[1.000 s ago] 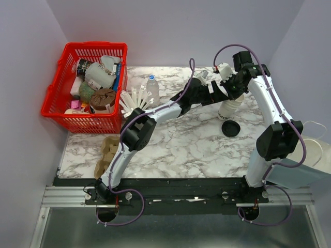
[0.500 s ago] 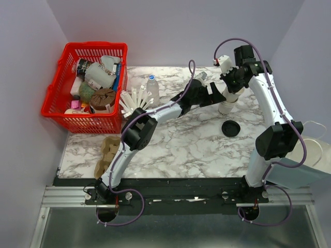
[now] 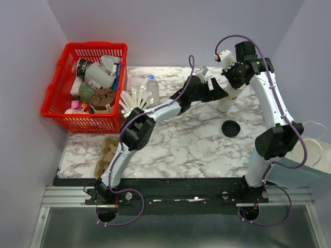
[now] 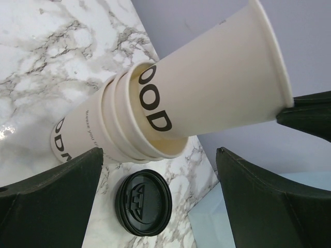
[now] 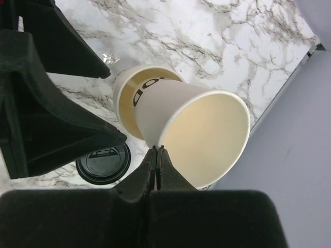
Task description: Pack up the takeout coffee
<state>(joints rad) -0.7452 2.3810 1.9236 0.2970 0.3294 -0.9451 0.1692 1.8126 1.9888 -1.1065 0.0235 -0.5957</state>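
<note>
Pinching the rim of a paper cup (image 5: 207, 129), the right claw (image 5: 156, 151) holds it tilted, base in the nested stack (image 4: 88, 129). The left claw (image 4: 159, 152) gapes just short of that stack, near a black lid (image 4: 143, 201) on marble (image 4: 31, 77).

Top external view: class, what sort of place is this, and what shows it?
Probably a robot test bench staged as a takeout coffee station: stacked paper cups beside a loose black lid on a marble-patterned table, plus a red basket.
</note>
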